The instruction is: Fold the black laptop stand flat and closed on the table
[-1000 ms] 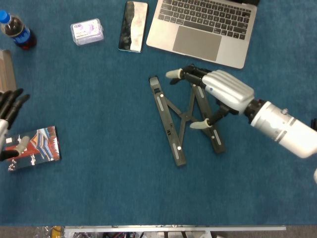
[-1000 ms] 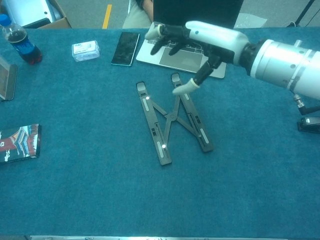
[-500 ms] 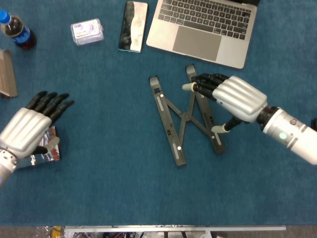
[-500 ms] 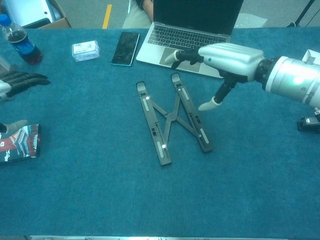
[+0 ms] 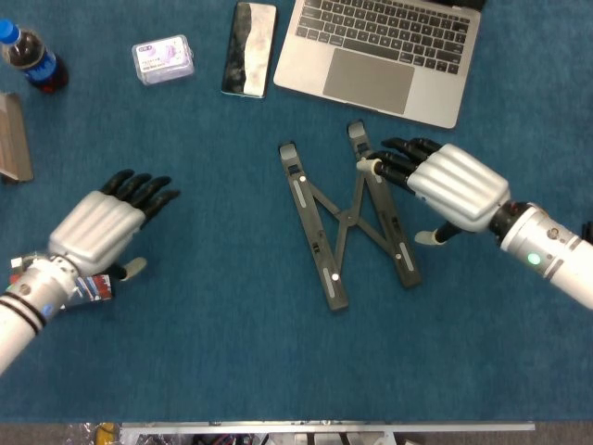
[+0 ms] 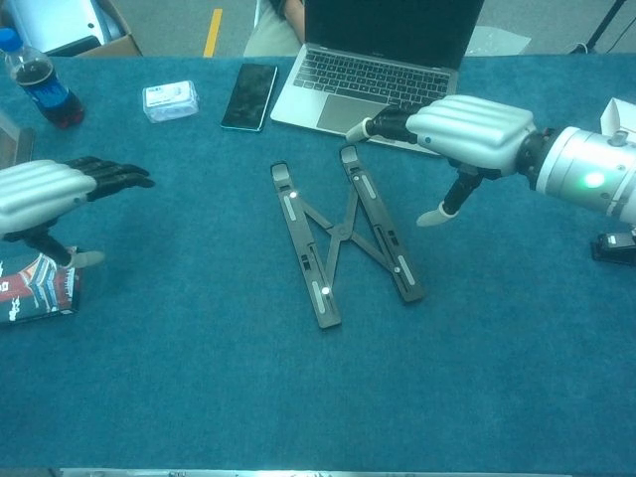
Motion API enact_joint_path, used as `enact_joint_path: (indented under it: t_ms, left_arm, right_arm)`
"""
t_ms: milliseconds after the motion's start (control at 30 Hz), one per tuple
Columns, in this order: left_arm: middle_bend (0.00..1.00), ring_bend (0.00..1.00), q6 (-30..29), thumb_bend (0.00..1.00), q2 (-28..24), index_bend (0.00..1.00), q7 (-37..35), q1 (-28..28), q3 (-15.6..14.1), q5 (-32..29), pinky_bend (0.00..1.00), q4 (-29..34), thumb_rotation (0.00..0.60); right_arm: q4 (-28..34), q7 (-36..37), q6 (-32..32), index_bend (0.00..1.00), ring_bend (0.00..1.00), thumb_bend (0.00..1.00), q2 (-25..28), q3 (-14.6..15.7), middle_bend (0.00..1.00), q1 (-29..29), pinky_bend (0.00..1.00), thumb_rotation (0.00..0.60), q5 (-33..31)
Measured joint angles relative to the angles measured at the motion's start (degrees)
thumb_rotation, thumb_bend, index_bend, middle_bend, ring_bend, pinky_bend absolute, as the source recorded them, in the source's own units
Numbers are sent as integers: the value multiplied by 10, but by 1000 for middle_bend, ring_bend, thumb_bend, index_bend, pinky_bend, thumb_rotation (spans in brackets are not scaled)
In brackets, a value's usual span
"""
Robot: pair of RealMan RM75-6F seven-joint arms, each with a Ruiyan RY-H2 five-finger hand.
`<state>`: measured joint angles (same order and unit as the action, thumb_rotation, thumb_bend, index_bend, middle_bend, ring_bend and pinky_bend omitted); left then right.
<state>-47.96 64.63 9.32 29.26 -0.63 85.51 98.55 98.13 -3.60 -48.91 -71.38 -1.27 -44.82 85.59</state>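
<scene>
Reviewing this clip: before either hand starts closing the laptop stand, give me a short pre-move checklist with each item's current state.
1. Laptop stand lies flat on the table, rails still spread in an X: ok, not yet folded.
2. Right hand empty, fingers apart, beside the stand's right rail: ok.
3. Left hand empty, fingers apart: ok, but far left of the stand.
4. Contact between right fingertips and the rail: none.
5. Laptop and phone apart from the stand: ok.
</scene>
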Motion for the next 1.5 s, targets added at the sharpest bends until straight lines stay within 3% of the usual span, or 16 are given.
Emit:
enact_joint_path:
  t_ms: [200,533,833,900,1133,1500]
  left_arm:
    - [19,0,20,280,22,17,23,21,-1,-6,0,-4,600]
    - [1,0,26,280,69,0,39,45,6,-18,0,-17,600]
    - [0,0,35,280,116,0,44,80,27,-39,0,-52,600]
    - [0,0,38,280,123,0,47,86,30,-46,0,-57,600]
    - [0,0,46,280,136,0,58,101,33,-68,0,-68,600]
    - [0,0,41,280,161,0,67,116,30,-78,0,-82,600]
  right_arm:
    - [8,-26,9,113,75,0,10,-1,154,2,187,600,-21]
    - [-17,-50,-4,112,62,0,6,10,150,12,187,600,6]
    - [-44,-21,-20,3,21,0,-6,27,92,20,174,600,48]
    - [-40,-19,-13,0,21,0,-5,27,107,21,175,600,38]
    - [4,-51,38,0,57,0,12,22,341,16,176,600,-56]
    - [59,-145,77,0,60,0,29,25,352,1,177,600,-157]
